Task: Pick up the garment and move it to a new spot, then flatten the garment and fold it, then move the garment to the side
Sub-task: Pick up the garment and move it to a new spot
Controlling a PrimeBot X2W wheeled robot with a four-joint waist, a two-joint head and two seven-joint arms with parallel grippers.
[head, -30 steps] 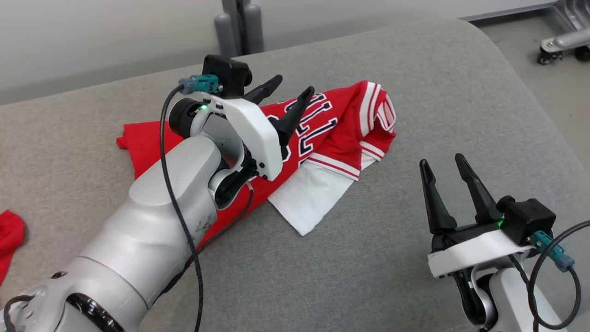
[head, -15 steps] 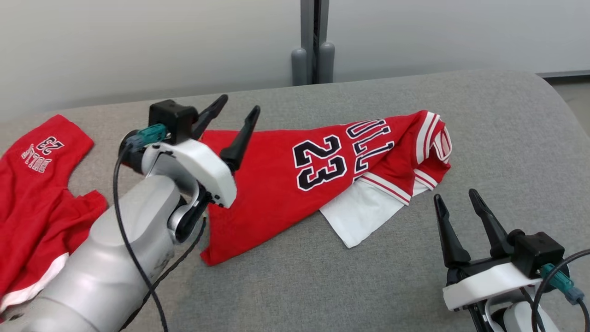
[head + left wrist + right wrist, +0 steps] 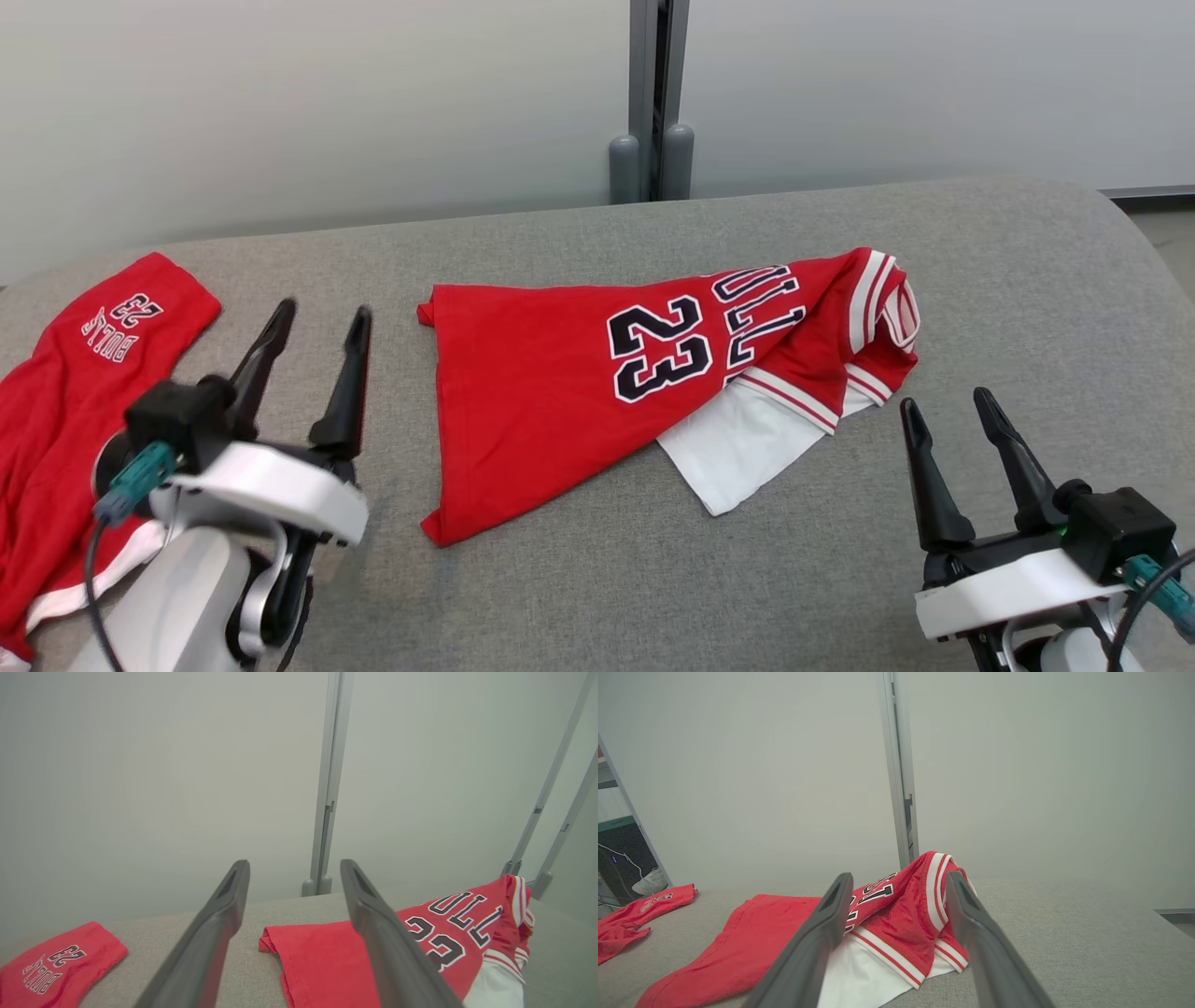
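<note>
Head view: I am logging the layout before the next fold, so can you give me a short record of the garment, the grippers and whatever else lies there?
surface: grey surface, fabric-covered
garment: red jersey numbered 23, lying mid-surface, partly folded over itself
white part: white panel sticks out beneath its near right edge
other item: second red garment at the far left
left gripper: open, empty, left of the jersey, apart from it
right gripper: open, empty, right of the white panel

two red jerseys, centre jersey (image 3: 541, 392) and left jersey (image 3: 56, 401); two grippers, left gripper (image 3: 323, 308) and right gripper (image 3: 947, 398); one grey table (image 3: 597, 579), one post (image 3: 653, 93), possibly one white shoe (image 3: 650, 883).
</note>
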